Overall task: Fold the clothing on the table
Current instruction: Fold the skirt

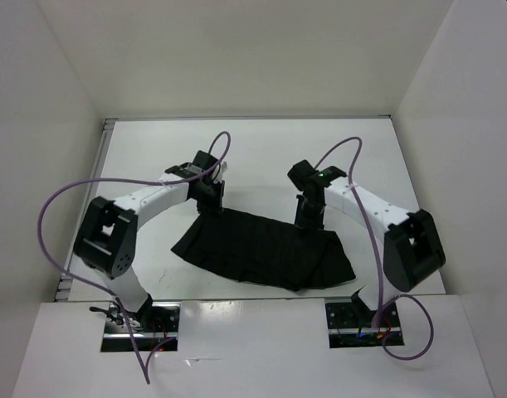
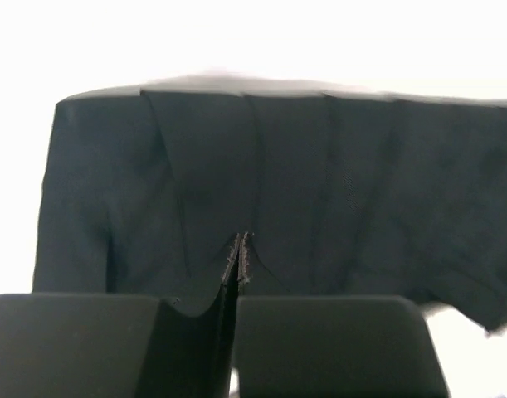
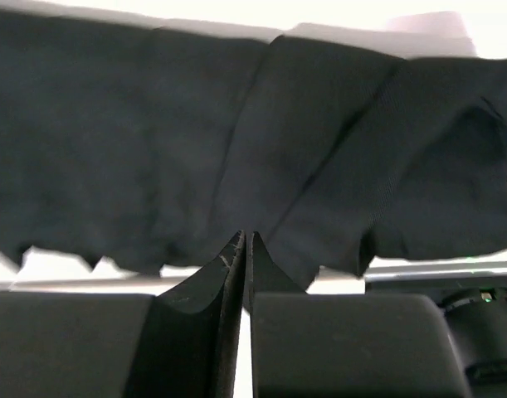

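Apparently the fold is at its gripping stage. A soft, plain black fabric garment with pleat-like creases [image 1: 265, 249] lies spread on the flat white rectangular worktop [image 1: 261, 149]. It is closer to the near edge than the far edge, and about midway between the left and right edges. Both arms reach to the side of the cloth that faces the worktop's far edge. The left end effector [image 1: 210, 199] sits at the left end of that side and the right end effector [image 1: 309, 214] near its right end, well apart.

In the left wrist view the two fingers are pressed together with no gap. Creases in the cloth run into their tips, so this end effector looks closed on the garment's edge. In the right wrist view only a thin slit shows between the fingers, and creases likewise gather at the tips. It too looks clamped on the edge, though black on black makes the pinch itself hard to see.

The next move probably calls for both arms to lift the held edge evenly and carry it toward the near edge, laying it over the other half without bunching.
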